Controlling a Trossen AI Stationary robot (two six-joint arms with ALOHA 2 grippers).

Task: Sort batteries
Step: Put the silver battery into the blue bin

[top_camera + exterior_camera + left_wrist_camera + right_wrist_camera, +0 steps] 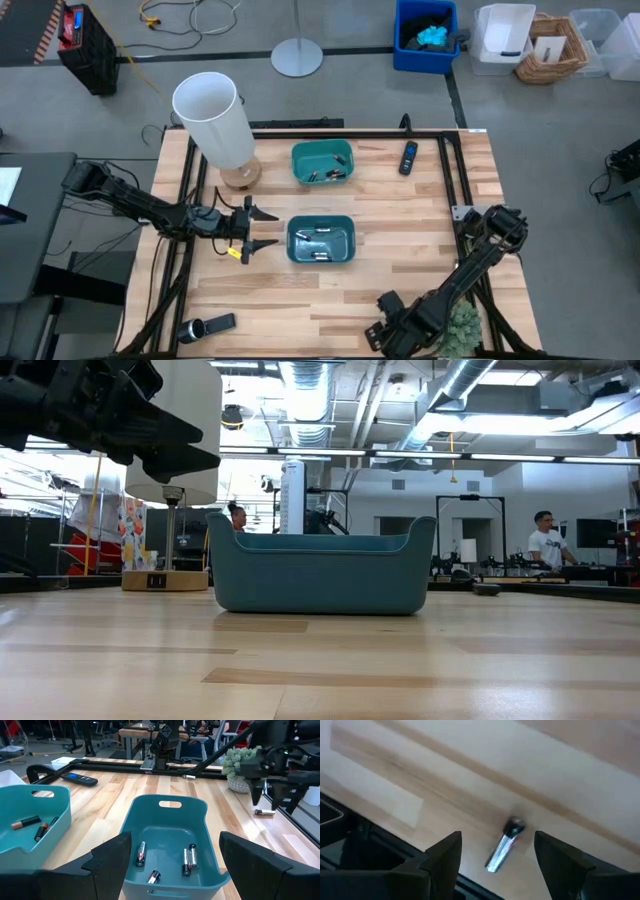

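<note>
Two teal bins hold batteries. The near bin (320,241) (165,820) has several batteries (187,860) lying on its floor. The far bin (322,162) (30,805) has a few more (25,822). My left gripper (266,228) (175,840) hovers open and level just left of the near bin, with nothing between its fingers. My right gripper (497,840) (267,795) stands open near the table's front right, pointing down. Below it one loose battery (501,849) (264,812) lies on its side on the wood, between the fingers and apart from them.
A lamp with a white shade (212,118) stands at the far left. A black remote (408,158) lies at the far right, and a flashlight-like cylinder (205,326) at the near left. A small plant (462,325) stands beside my right arm. A black frame rail (350,845) runs close to the loose battery.
</note>
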